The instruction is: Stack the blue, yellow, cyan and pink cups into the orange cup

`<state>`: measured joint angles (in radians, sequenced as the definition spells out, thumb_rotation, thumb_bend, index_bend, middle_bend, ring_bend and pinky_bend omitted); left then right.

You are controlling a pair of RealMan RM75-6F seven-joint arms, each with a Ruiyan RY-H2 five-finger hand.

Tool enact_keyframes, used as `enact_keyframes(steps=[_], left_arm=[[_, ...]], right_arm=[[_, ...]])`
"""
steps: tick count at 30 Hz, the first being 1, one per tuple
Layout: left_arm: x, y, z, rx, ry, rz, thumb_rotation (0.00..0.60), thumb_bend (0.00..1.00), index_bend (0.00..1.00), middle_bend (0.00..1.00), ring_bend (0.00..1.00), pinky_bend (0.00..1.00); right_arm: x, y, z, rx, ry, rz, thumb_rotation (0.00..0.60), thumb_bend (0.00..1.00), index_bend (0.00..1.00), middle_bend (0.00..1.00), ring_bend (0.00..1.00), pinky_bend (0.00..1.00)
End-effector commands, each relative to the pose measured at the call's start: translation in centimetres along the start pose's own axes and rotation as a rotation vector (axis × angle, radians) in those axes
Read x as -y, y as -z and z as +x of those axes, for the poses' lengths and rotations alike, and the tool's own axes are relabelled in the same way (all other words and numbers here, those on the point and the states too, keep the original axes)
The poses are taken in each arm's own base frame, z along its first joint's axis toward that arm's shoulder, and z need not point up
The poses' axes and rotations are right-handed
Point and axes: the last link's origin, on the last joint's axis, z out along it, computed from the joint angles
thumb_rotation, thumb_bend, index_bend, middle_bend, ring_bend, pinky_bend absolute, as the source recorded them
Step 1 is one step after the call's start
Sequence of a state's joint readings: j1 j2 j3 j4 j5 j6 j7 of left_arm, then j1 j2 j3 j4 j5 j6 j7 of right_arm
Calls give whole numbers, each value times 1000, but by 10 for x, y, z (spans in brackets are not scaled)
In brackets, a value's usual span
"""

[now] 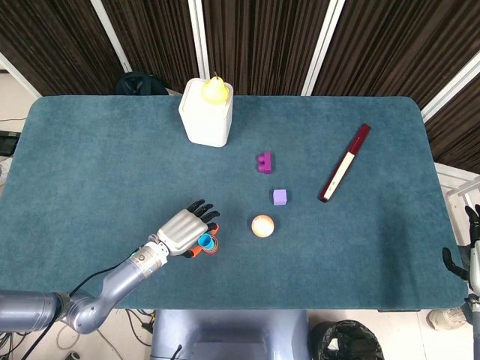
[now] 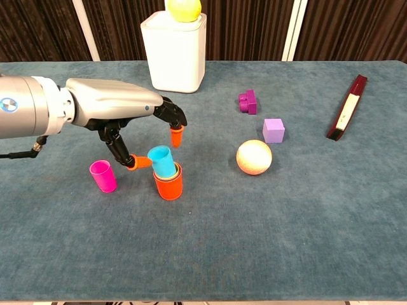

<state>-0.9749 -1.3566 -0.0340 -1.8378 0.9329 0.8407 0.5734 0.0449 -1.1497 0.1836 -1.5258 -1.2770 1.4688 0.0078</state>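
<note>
Dark slatted panels back a blue-carpeted table [image 2: 305, 241]. My left hand [image 2: 117, 111] hovers over the orange cup [image 2: 168, 185], fingertips [image 2: 177, 135] spread around the cyan cup [image 2: 163, 160]; whether I grip it or have let go, I cannot tell. It sits tilted, only partly seated. Risk: lifting away could drag it out or tip the stack. The pink cup [image 2: 102, 176] stands just beside my thumb, liable to be knocked. My right hand [image 1: 466, 251] idles off-table, fingers seemingly loose.
</note>
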Motion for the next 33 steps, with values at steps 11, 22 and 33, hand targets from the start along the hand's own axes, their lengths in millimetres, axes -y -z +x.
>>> enact_keyframes(steps=[11, 22, 33], left_arm=[[4, 11, 8, -13, -20, 28, 600, 337, 127, 100, 0, 0], [31, 45, -9, 31, -74, 95, 600, 336, 218, 102, 0, 0], [56, 52, -32, 76, -43, 162, 600, 337, 245, 102, 0, 0]], right_arm=[[0, 0, 1, -7, 2, -4, 600, 423, 36, 0, 51, 0], [1, 0, -1, 0, 0, -3, 600, 424, 36, 0, 51, 0], [2, 1, 0, -2, -1, -1, 600, 424, 36, 0, 51, 0]])
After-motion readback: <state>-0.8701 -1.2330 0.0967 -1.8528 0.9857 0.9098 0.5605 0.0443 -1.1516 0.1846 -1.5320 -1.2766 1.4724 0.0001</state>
